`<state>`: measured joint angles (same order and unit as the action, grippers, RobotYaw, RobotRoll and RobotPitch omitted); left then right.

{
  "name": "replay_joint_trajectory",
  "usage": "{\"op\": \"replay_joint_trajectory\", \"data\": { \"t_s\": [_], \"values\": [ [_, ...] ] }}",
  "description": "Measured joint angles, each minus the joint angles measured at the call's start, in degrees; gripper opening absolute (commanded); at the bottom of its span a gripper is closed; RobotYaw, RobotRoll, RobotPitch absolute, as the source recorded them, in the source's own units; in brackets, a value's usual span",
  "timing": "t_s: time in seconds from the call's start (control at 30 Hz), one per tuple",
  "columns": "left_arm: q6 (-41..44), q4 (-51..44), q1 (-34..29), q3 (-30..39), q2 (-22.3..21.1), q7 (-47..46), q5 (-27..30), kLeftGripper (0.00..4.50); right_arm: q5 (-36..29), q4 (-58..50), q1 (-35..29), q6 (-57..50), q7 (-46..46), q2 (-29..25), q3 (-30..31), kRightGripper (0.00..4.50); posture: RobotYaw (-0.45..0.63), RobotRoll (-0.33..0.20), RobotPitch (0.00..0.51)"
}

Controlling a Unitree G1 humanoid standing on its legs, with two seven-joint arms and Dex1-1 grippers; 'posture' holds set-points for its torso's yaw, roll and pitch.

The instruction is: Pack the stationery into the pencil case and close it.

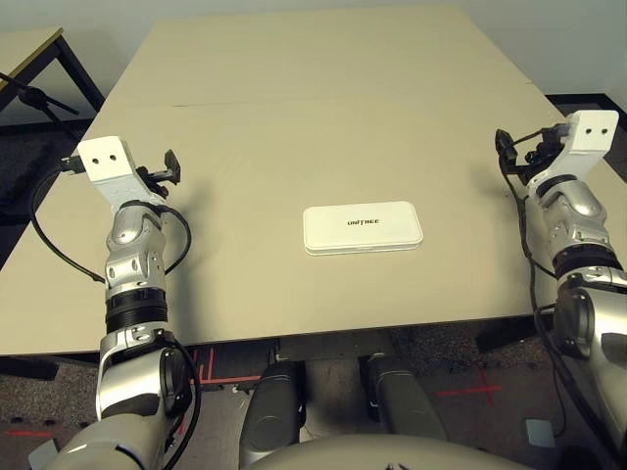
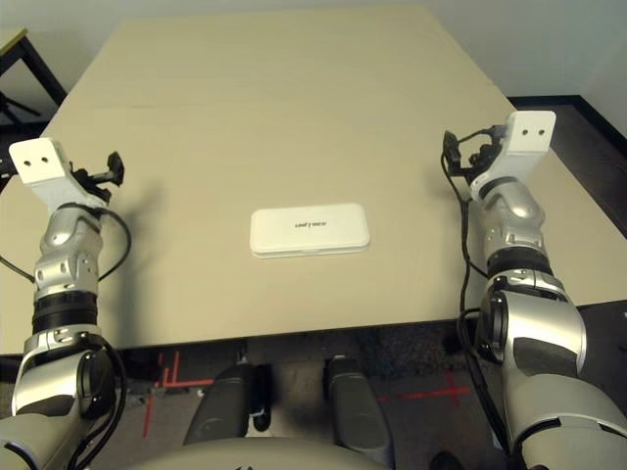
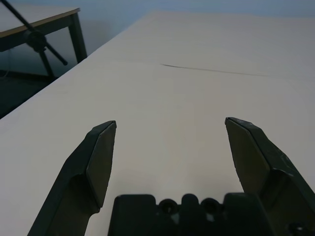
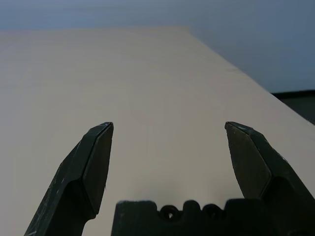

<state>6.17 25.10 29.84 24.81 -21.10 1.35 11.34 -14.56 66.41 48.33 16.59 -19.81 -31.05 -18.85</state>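
Pencil case (image 1: 362, 228) is lying flat and closed, lid up with the dark lettering showing, near the middle of the table (image 1: 323, 108), toward its near edge. Left gripper (image 3: 170, 129) is hovering over the table's left side, fingers (image 3: 101, 157) spread wide, holding nothing. Right gripper (image 4: 168, 130) is hovering over the right side, fingers (image 4: 96, 160) likewise spread and empty. Both grippers are sitting well apart from the case.

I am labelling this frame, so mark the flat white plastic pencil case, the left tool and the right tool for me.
Flat white plastic pencil case (image 1: 362, 227): left eye view, middle of closed lid.
Left tool (image 3: 170, 147): left wrist view, midway between open fingertips.
Right tool (image 4: 169, 147): right wrist view, midway between open fingertips.
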Motion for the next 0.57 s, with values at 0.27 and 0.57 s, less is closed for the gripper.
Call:
{"op": "replay_joint_trajectory", "data": {
  "t_s": [0.27, 0.57],
  "values": [
    [0.00, 0.00, -0.18, -0.14, 0.68, -0.79, 0.79, 4.44, 0.34, 0.89, -0.36, 0.00, 0.89, -0.17, -0.26, 4.50, -0.09, 0.000, 0.120],
    [0.05, -0.48, 0.02, -2.49, 3.36, -0.39, 1.08, 4.44, 0.80, 1.04, -1.01, 0.02, 0.59, -1.87, -0.26, 4.50, -0.13, 0.000, 0.133]
  ]
}}
